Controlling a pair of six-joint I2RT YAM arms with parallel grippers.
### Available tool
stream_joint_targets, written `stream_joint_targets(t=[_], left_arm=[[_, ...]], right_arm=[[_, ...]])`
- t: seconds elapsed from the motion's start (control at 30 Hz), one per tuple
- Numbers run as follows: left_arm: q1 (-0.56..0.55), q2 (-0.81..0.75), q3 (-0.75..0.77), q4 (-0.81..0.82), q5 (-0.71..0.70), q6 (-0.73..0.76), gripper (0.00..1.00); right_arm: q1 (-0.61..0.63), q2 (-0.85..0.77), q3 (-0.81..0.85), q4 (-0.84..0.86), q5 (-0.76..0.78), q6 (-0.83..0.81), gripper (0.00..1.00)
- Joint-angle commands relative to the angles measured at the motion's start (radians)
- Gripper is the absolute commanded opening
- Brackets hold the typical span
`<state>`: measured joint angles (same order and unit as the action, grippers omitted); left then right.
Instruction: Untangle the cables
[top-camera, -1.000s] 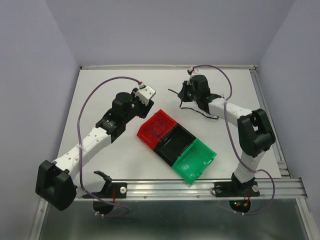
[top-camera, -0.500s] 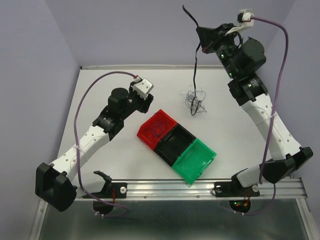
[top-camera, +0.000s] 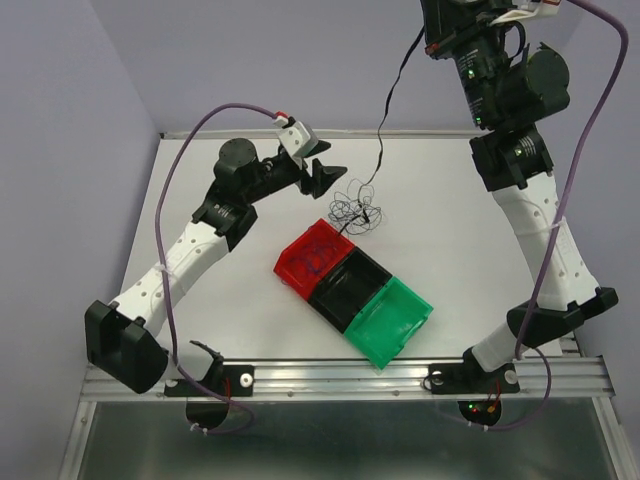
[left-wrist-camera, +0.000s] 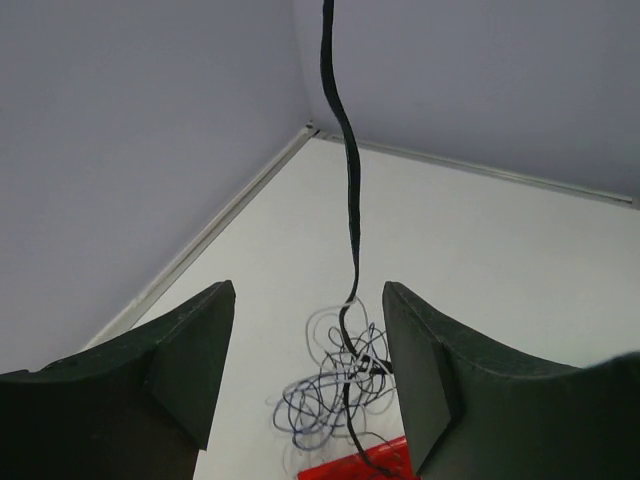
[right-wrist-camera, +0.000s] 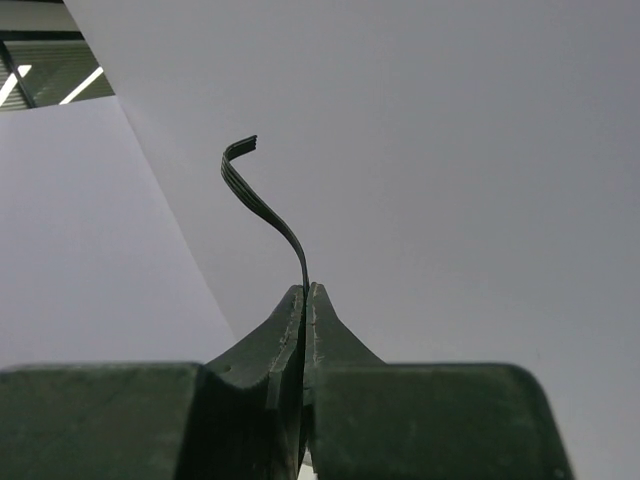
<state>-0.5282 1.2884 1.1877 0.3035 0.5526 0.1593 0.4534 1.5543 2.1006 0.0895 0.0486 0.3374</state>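
A loose tangle of thin black, white and blue-purple cables lies on the white table just behind the red bin. One flat black cable rises from the tangle up to my right gripper, which is held high above the table and shut on it. In the right wrist view the black cable's free end curls out above the closed right gripper. My left gripper is open just left of the tangle. Its wrist view shows the tangle and the taut black cable framed between the open left gripper.
A three-part tray lies diagonally mid-table: a red bin with a bit of blue-purple wire in it, a black bin, a green bin. A metal rail runs along the near edge. Walls enclose the table.
My right arm rose high with the black cable, dragging the tangle left toward the red bin. My left arm swung toward the tangle and its jaws opened wider.
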Motion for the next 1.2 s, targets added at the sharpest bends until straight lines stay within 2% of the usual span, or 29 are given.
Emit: stream_joint_targets(t=[0.0,0.1,0.2,0.3,0.57,0.67,0.73,0.87,1.03,1.17], left_arm=[[0.005,0.06,0.128,0.169,0.168,-0.058,0.72],[0.002,0.167,0.245,0.178,0.2,-0.076,0.72],[0.004,0.273,0.332,0.196,0.324,-0.084,0.72],[-0.01,0.373,0.427,0.213,0.383,-0.104,0.72],[-0.065,0.514,0.602,0.232,0.406,-0.216,0.7],[-0.078,0.574,0.618,0.236,0.405,-0.242,0.64],[-0.078,0.632,0.606,0.241,0.421,-0.247,0.55],[-0.079,0.687,0.556,0.215,0.37,-0.184,0.45],[-0.095,0.735,0.565,0.096,0.273,-0.061,0.22],[-0.107,0.782,0.586,0.013,0.227,-0.012,0.16]], right_arm=[[0.005,-0.005,0.009,0.073,0.007,0.029,0.01],[0.007,-0.019,-0.042,0.119,0.014,0.054,0.01],[0.007,-0.028,-0.057,0.148,0.008,0.078,0.0],[0.007,-0.028,-0.066,0.171,0.002,0.115,0.01],[0.007,-0.05,-0.146,0.274,0.002,0.146,0.01],[0.005,-0.045,-0.143,0.28,0.002,0.153,0.01],[0.005,-0.048,-0.143,0.288,0.01,0.157,0.01],[0.007,-0.054,-0.119,0.331,0.031,0.152,0.0],[0.005,-0.069,-0.03,0.438,0.152,0.166,0.01],[0.007,-0.074,0.05,0.527,0.284,0.175,0.01]])
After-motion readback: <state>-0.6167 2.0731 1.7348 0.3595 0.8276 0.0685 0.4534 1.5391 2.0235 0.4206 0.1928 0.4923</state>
